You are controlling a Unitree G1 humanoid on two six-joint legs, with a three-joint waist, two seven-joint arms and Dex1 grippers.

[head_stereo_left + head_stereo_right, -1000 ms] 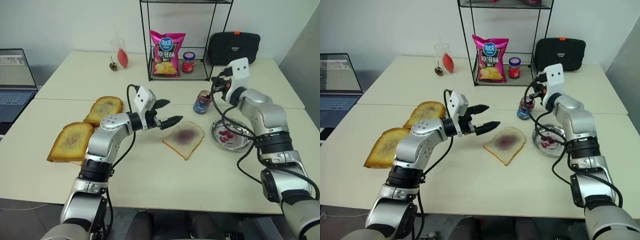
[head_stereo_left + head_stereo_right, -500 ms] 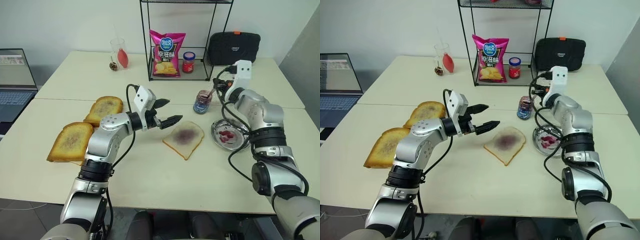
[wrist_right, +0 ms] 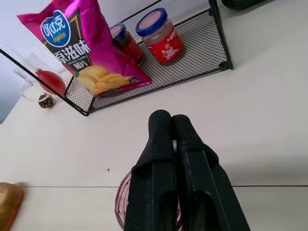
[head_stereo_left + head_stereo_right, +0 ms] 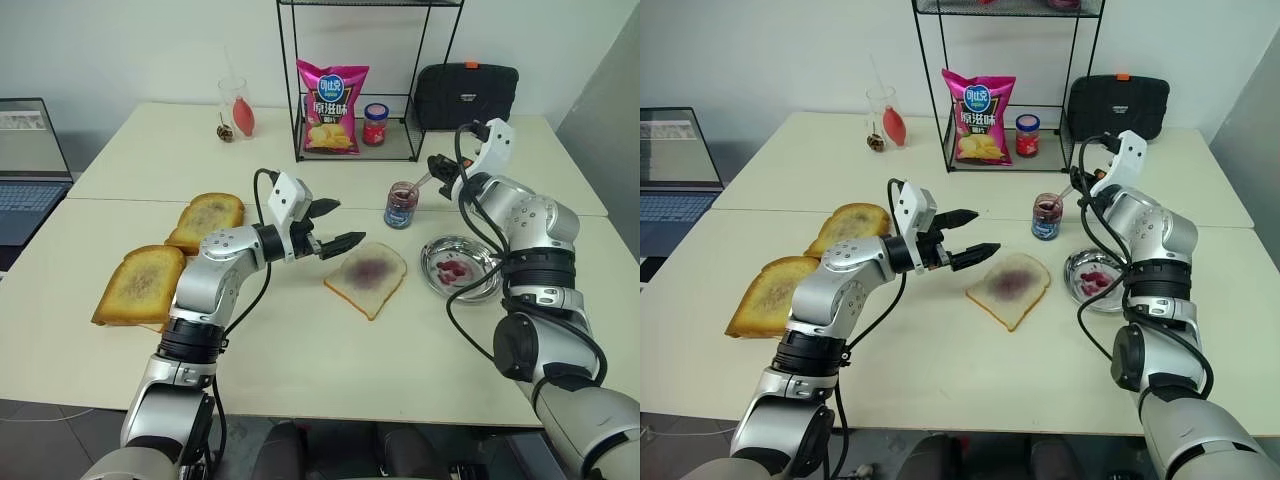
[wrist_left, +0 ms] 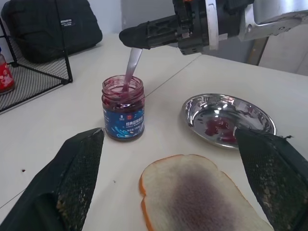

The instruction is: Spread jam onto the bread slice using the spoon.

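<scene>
Right pincer clamped on spoon, bowl in jam below it. Left pincer wide open, empty, beside bread.

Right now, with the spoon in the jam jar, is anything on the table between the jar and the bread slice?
No. Bare table lies between the jam jar and bread slice; the open left gripper hovers beside the slice, off that line.

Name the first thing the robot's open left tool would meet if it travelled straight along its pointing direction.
Probably the robot's own right gripper, ahead of the left tool, passing above the pale white bread slice; depth is uncertain.
</scene>
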